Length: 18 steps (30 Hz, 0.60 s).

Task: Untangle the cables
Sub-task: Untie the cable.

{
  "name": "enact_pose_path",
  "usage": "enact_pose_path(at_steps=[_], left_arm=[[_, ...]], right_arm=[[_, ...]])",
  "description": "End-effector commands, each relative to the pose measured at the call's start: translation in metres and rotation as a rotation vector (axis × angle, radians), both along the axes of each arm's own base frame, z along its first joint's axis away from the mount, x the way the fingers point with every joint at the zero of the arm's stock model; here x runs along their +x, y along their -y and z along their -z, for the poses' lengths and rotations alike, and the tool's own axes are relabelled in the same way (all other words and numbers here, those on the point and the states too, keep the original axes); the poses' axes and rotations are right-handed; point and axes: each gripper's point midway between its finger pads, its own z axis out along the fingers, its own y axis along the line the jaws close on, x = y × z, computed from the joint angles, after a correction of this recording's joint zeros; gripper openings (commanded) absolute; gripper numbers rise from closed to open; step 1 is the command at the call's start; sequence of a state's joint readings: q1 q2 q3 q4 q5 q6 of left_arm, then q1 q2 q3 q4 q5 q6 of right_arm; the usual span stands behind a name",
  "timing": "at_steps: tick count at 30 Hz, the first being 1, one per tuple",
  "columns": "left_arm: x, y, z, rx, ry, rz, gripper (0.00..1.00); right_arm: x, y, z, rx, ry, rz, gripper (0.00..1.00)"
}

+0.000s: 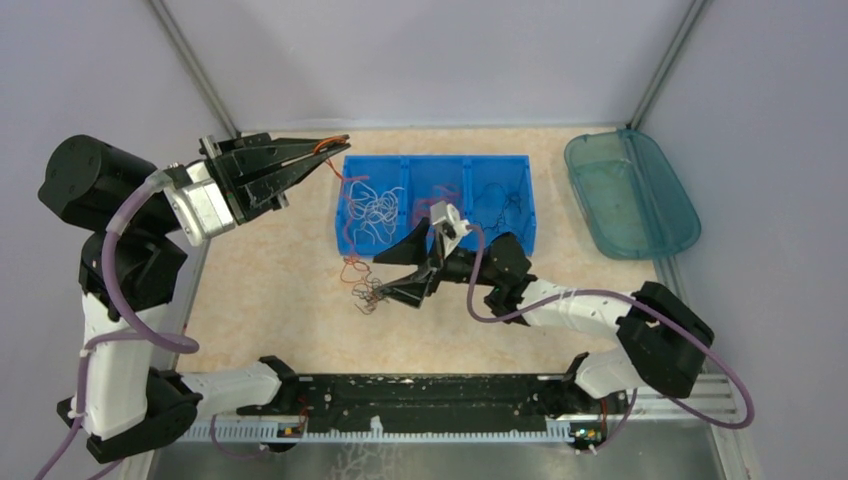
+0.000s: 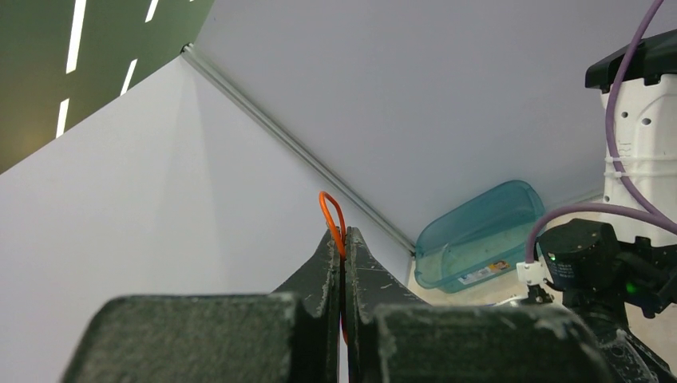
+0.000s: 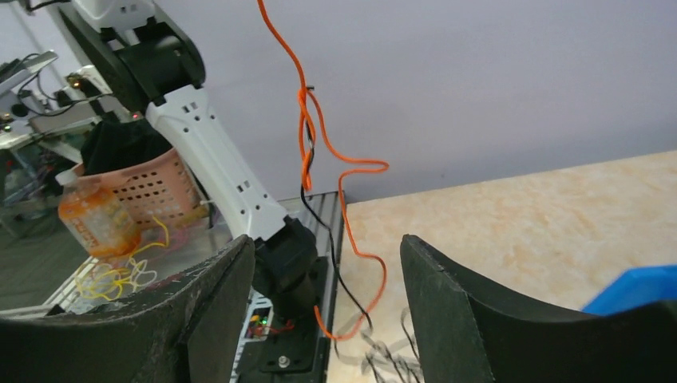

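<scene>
My left gripper [image 1: 338,143] is raised high at the left, shut on a red-orange cable [image 1: 347,182]. The cable's loop pokes out above the closed tips in the left wrist view [image 2: 330,209]. The cable hangs down to a small tangle of black cables [image 1: 367,296] above the table. My right gripper [image 1: 397,276] is open, low beside this tangle. In the right wrist view the hanging red-orange cable [image 3: 307,136] and a black cable [image 3: 345,281] twisted with it pass between my open fingers [image 3: 327,279] without touching them. The black tangle [image 3: 387,353] hangs below.
A blue three-compartment bin [image 1: 437,160] holds white cables [image 1: 375,210], red ones [image 1: 424,206] and black ones [image 1: 500,200]. A teal tray [image 1: 630,195] lies at the back right. A pink basket [image 3: 152,187] stands off the table.
</scene>
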<state>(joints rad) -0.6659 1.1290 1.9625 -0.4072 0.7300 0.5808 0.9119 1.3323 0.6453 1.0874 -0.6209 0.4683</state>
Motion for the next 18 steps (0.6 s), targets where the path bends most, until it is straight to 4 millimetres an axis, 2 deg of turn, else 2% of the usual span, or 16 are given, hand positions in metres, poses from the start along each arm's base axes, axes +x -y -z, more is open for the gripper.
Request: enact_pose_path(at_steps=[1,4,7,11,12,15,18], left_arm=[[-0.005,-0.002,0.001,0.002,0.003,0.01,0.0],[-0.008,-0.004,-0.002,-0.005,0.011,0.011,0.0],[-0.009,-0.004,-0.002,-0.007,0.013,0.01,0.0],[-0.01,-0.005,-0.002,-0.009,0.019,0.013,0.0],[-0.009,-0.005,-0.002,-0.01,0.018,0.012,0.0],[-0.01,-0.005,-0.004,-0.016,0.024,0.01,0.0],[-0.009,-0.006,-0.005,-0.016,0.031,0.005,0.0]], right_arm=[[-0.018,-0.016,-0.029,0.081,0.1,-0.077,0.64],[-0.02,-0.018,-0.024,0.078,0.081,-0.088,0.49],[-0.019,-0.016,-0.017,0.07,0.059,-0.071,0.24],[-0.018,-0.01,-0.011,0.066,0.043,-0.039,0.04],[-0.017,-0.008,-0.008,0.059,0.039,-0.029,0.01],[-0.014,-0.003,0.0,0.041,0.013,0.008,0.0],[-0.016,0.003,0.007,0.033,-0.004,0.021,0.05]])
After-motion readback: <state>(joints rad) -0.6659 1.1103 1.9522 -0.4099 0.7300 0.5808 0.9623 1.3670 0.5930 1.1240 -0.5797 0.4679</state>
